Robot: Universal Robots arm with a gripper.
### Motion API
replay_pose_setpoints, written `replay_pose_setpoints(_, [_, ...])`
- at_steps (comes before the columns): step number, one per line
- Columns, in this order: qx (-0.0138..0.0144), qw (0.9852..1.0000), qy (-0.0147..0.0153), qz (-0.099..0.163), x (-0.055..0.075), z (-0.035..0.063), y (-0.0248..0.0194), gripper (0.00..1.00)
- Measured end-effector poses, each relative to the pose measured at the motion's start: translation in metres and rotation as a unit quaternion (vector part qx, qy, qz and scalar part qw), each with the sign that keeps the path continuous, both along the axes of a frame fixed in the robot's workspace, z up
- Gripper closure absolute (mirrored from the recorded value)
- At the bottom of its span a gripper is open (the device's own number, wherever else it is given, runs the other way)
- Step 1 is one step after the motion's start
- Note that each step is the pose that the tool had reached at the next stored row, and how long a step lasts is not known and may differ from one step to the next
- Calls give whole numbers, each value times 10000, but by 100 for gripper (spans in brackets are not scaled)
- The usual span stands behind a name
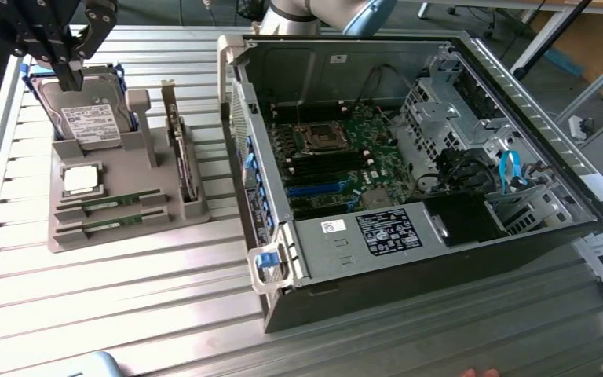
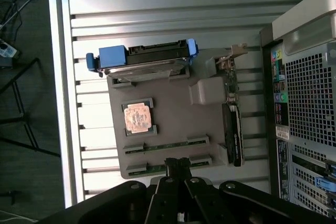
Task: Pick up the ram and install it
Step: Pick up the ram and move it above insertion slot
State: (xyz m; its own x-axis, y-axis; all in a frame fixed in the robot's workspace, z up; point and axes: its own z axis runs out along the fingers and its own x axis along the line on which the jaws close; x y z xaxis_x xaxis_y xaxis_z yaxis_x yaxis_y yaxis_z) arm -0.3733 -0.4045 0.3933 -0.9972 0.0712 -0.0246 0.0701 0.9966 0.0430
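Observation:
Two ram sticks, thin green boards, lie in slots at the front of the grey holder point(image 1: 123, 166): one ram stick point(image 1: 113, 202) sits behind the other ram stick point(image 1: 113, 223). The wrist view shows them as one ram stick point(image 2: 165, 145) and another point(image 2: 157, 168). My gripper point(image 1: 69, 78) hangs high over the holder's front part, roughly above the ram sticks, with its fingers shut on nothing. In the wrist view the gripper point(image 2: 178, 165) has its shut tips over the nearer stick.
A square processor point(image 1: 79, 179) and an upright expansion card point(image 1: 183, 157) share the holder. The open computer case point(image 1: 407, 157) lies at the exterior view's right, its motherboard slots point(image 1: 323, 171) exposed. The slatted metal table point(image 1: 123, 298) carries everything.

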Motion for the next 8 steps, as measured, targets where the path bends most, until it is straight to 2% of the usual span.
replay_pose_setpoints(8, [0,10000,0,8,0,0,0,89])
